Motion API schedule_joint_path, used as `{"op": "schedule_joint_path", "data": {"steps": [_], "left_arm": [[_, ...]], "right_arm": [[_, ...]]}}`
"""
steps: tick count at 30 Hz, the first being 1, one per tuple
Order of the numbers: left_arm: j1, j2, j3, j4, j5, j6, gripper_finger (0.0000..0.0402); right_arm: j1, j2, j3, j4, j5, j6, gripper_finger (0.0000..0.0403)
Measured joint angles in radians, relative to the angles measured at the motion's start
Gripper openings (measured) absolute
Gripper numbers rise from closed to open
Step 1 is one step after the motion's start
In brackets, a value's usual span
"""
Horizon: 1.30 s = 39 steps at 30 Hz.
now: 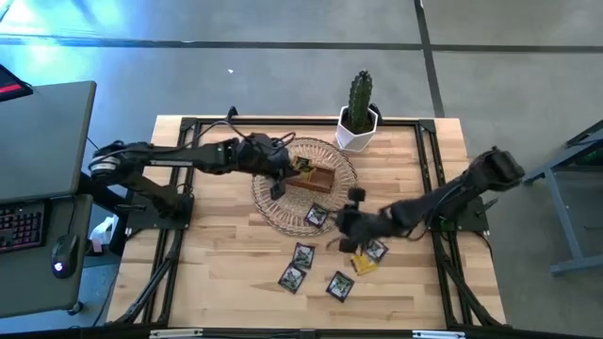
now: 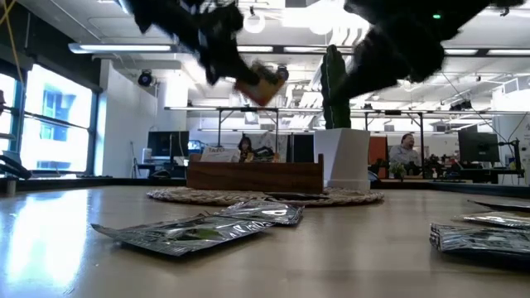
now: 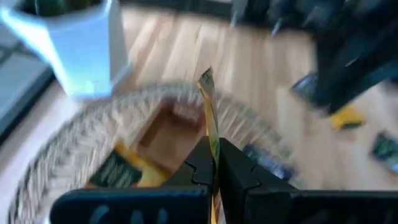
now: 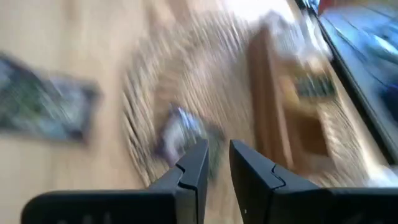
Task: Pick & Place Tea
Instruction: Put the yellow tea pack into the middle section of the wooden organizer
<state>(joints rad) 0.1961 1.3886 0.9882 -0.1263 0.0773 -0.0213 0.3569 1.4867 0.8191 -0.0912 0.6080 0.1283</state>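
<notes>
Two matte black robot arms, built of slim tubular links joined by bulkier rounded joints, are mounted on black metal frames; dark cables trail beside the left arm (image 1: 170,158), while the right arm (image 1: 452,193) ends in a heavier rounded shoulder housing. Each gripper has two flat black fingers (image 3: 239,177) with stepped, notched inner edges on a wide black crossbar.

Light plank-topped wooden table (image 1: 226,282) standing on a grey concrete floor (image 1: 283,66) crossed by dark seams; left of the table, a grey desk (image 1: 47,132) bearing a black keyboard (image 1: 21,226) and mouse (image 1: 62,254); beyond the table, an open office with bright windows (image 2: 54,124), ceiling strip lights (image 2: 124,48), monitors (image 2: 166,142) and seated people (image 2: 406,151).
</notes>
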Motion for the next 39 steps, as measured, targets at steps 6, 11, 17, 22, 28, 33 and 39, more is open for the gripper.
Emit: {"op": "schedule_joint_path", "data": {"steps": [6, 11, 17, 22, 28, 33, 39], "left_arm": [[0.065, 0.049, -0.089, 0.127, 0.013, 0.028, 0.0], [0.066, 0.064, -0.111, 0.16, 0.014, 0.144, 0.0], [0.066, 0.063, -0.117, 0.213, 0.062, 0.204, 0.0], [0.066, 0.064, -0.117, 0.18, 0.025, 0.213, 0.0], [0.067, 0.064, -0.117, 0.146, -0.027, 0.23, 0.0], [0.067, 0.064, -0.117, 0.153, -0.042, 0.23, 0.0], [0.066, 0.064, -0.117, 0.154, -0.043, 0.227, 0.0]], "right_arm": [[-0.227, -0.099, -0.144, 0.515, -0.257, -0.22, 0.0055], [-0.454, -0.089, -0.137, 0.544, -0.438, -0.155, 0.0055], [-0.616, 0.041, -0.045, 0.544, -0.756, -0.102, 0.0056], [-0.655, 0.109, 0.05, 0.466, -0.829, -0.11, 0.0056], [-0.665, 0.12, 0.121, 0.361, -0.846, -0.118, 0.0056], [-0.664, 0.119, 0.129, 0.346, -0.842, -0.126, 0.0053], [-0.665, 0.119, 0.129, 0.335, -0.824, -0.14, 0.0005]]}}
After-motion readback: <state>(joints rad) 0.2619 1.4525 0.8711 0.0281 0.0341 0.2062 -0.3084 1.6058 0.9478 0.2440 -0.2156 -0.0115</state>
